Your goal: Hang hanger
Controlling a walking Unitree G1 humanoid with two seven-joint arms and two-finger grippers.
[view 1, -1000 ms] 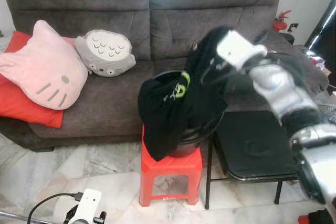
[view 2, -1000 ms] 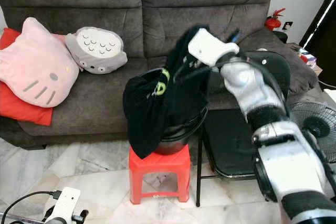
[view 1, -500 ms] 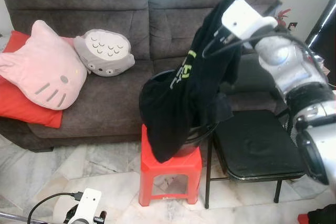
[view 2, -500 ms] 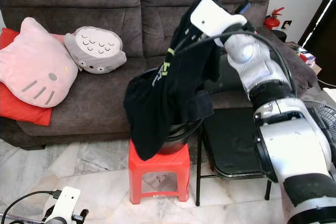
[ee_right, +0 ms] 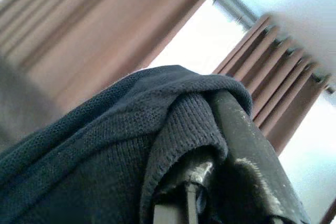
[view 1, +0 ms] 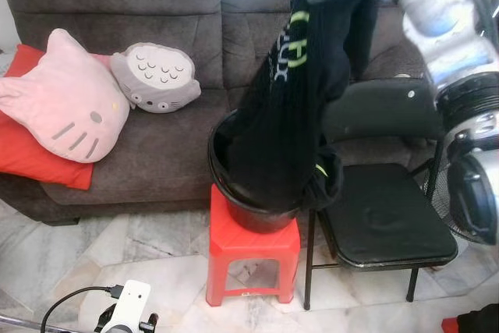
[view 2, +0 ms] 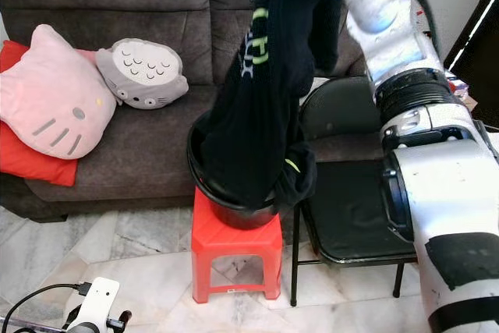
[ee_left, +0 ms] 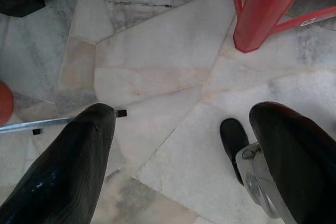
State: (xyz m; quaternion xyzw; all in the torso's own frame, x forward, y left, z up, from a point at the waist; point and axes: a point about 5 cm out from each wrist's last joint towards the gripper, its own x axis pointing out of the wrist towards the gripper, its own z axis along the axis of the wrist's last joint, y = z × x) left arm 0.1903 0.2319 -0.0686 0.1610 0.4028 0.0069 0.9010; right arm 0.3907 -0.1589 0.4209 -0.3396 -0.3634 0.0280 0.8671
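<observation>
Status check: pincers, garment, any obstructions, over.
Right pincer shut on black garment, raised high. Garment's tail inside black bucket. Left pincer open, idle near floor.

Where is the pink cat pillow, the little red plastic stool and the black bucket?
Pink cat pillow (view 1: 66, 99), left eye view, on its face.
Red plastic stool (view 1: 251, 246), left eye view, on its seat's front edge.
Black bucket (view 1: 257, 214), left eye view, on its front wall.

Red stool (view 1: 251, 247) on marble floor (view 1: 156, 259), black bucket (view 1: 242, 208) atop.
</observation>
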